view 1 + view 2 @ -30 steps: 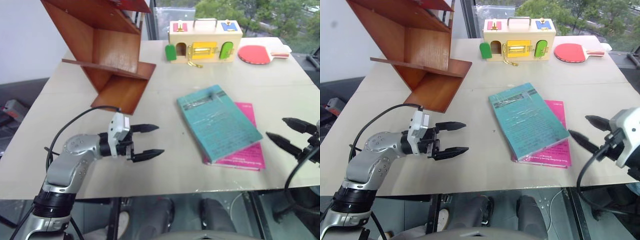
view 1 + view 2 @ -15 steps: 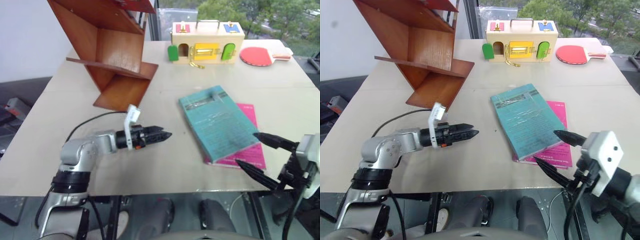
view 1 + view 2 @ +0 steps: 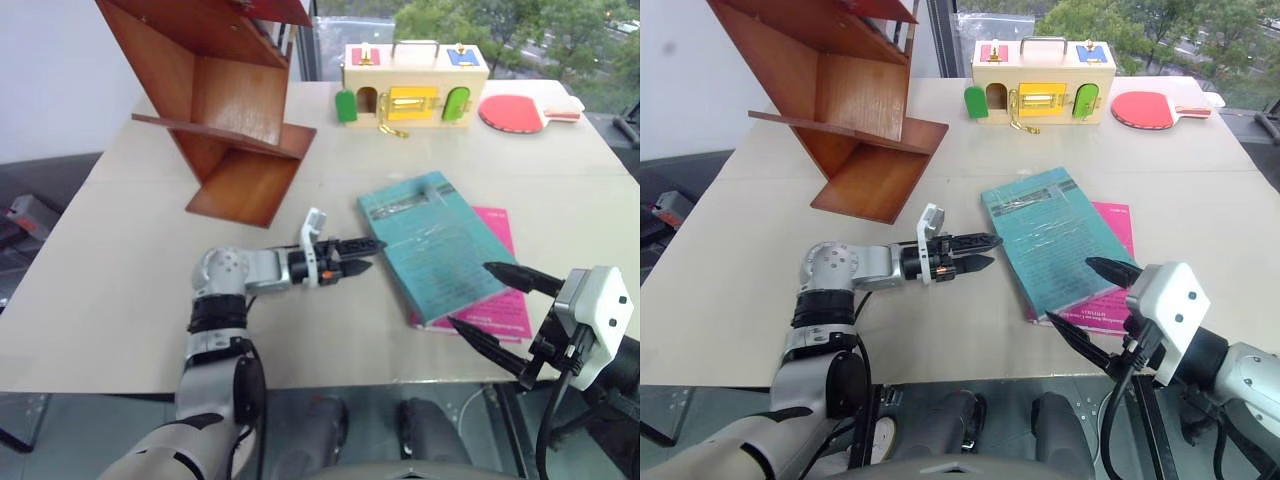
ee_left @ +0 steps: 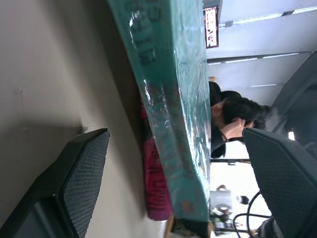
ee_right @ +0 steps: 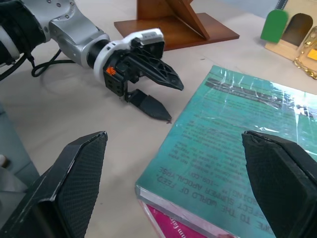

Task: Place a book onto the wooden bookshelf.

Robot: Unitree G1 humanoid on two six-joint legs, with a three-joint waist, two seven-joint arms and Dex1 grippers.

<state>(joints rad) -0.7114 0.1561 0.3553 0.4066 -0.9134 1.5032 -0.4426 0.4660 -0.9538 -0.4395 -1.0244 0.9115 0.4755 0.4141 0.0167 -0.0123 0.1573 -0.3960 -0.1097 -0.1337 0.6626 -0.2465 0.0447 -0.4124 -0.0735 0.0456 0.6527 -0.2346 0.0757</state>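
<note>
The shelf [image 3: 225, 110] stands at the upper left of the head view, its slanted boards and open compartments bare. The teal book [image 3: 436, 243] lies flat at centre right of the table [image 3: 120, 290], on top of a pink book [image 3: 497, 310] whose edge shows along its right and lower sides. The left gripper [image 3: 362, 254] lies level at frame centre, fingers spread one above the other and holding nothing, tips just beside the book's left edge. The right gripper [image 3: 490, 305] sits at lower right, fingers wide apart and empty, near the books' lower right corner. A toy box [image 3: 413, 80] and a red paddle [image 3: 522, 110] sit along the top edge. Open tabletop lies between shelf and book, and across the lower left.
</note>
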